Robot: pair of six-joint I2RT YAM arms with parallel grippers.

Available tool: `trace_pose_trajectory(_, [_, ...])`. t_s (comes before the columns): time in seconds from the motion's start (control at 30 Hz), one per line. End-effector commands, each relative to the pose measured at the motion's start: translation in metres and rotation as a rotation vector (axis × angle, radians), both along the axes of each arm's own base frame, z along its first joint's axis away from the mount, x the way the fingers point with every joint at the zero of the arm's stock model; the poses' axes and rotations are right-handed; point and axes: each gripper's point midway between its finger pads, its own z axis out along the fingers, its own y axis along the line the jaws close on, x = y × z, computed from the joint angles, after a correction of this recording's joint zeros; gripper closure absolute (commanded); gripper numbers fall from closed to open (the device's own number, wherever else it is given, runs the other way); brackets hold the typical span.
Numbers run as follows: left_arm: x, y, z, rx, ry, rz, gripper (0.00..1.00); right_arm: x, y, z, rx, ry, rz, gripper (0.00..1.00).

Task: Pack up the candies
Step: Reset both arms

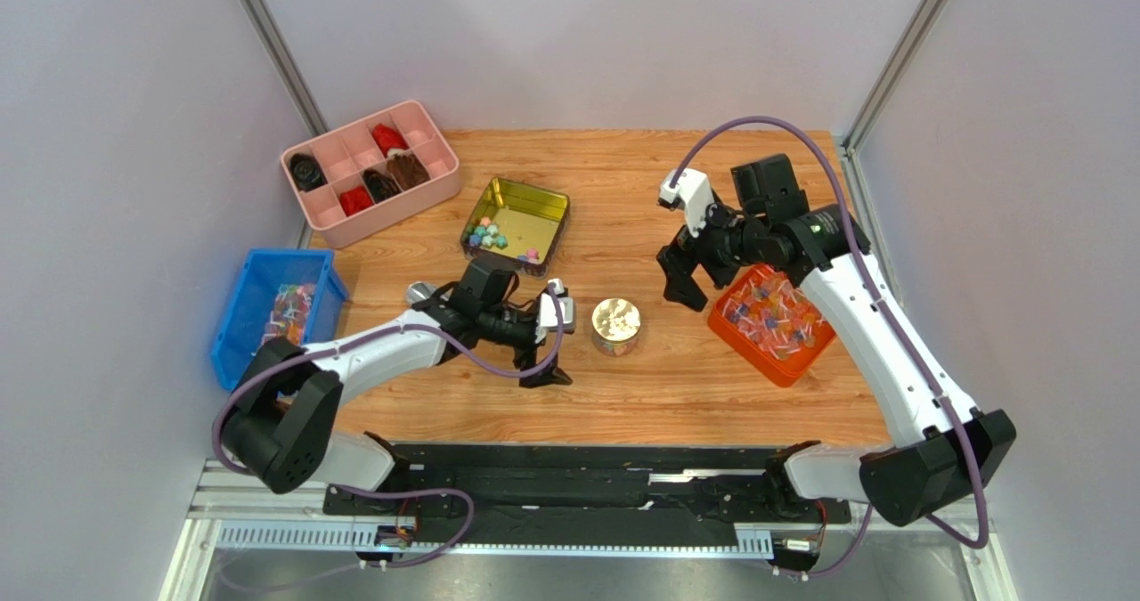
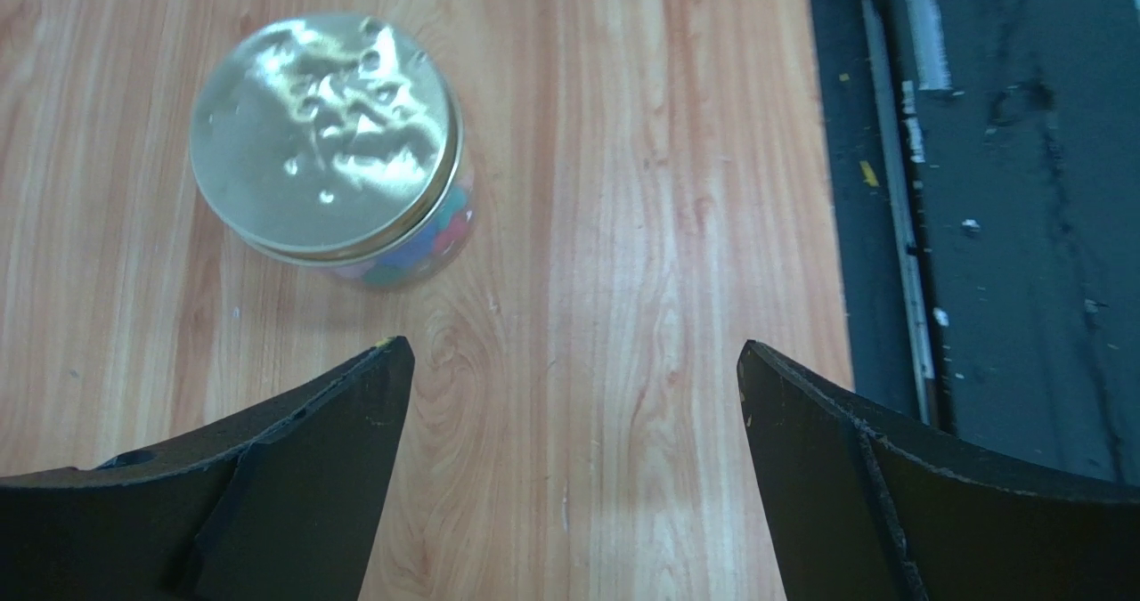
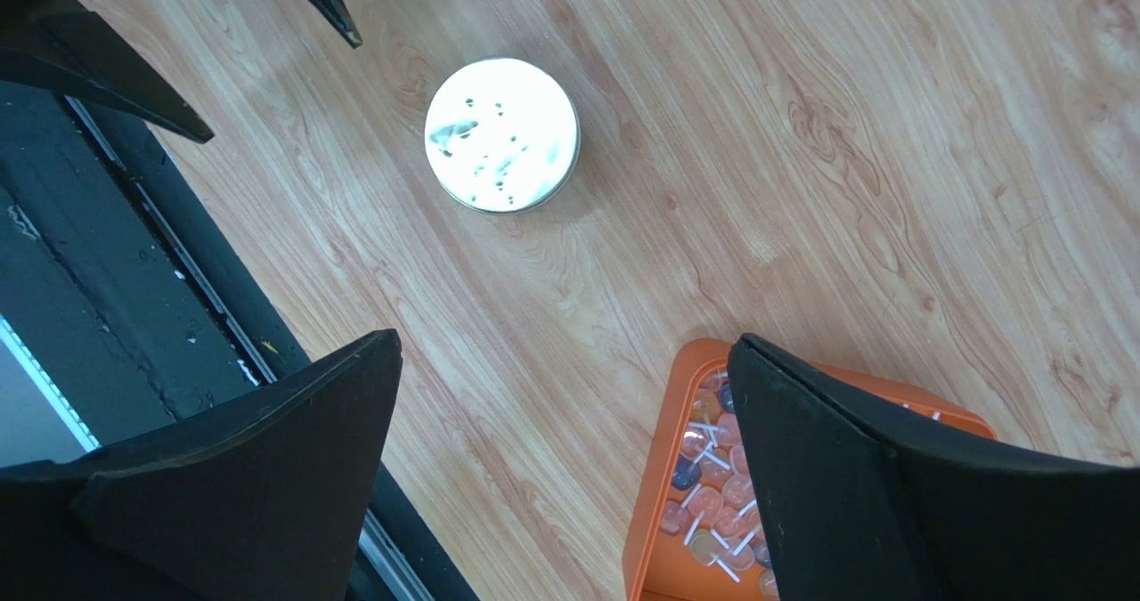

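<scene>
Flanking the jar (image 1: pixel 616 325), left gripper (image 1: pixel 553 337) and right gripper (image 1: pixel 684 285) gaped empty. Only the left wrist and top external views showed candies (image 2: pixel 415 247) under its lid (image 2: pixel 321 127).

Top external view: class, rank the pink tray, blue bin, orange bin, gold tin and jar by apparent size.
1. Pink tray
2. Blue bin and orange bin: look alike
3. Gold tin
4. Jar
</scene>
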Motion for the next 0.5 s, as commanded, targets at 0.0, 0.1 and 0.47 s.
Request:
trace_pose_trajectory(0.0, [-0.023, -0.005, 0.053, -0.111, -0.052, -0.170, 0.01, -0.005, 0.004, 0.024, 0.071, -0.069, 0.008, 0.02])
trace_pose_trajectory(0.1, [-0.027, -0.008, 0.093, -0.148, -0.061, -0.225, 0.01, -0.008, 0.007, 0.036, 0.111, -0.093, 0.000, 0.02])
trace_pose_trajectory(0.47, [-0.018, 0.021, 0.224, -0.090, -0.090, -0.093, 0.01, -0.057, 0.003, 0.116, 0.282, -0.307, 0.048, 0.00])
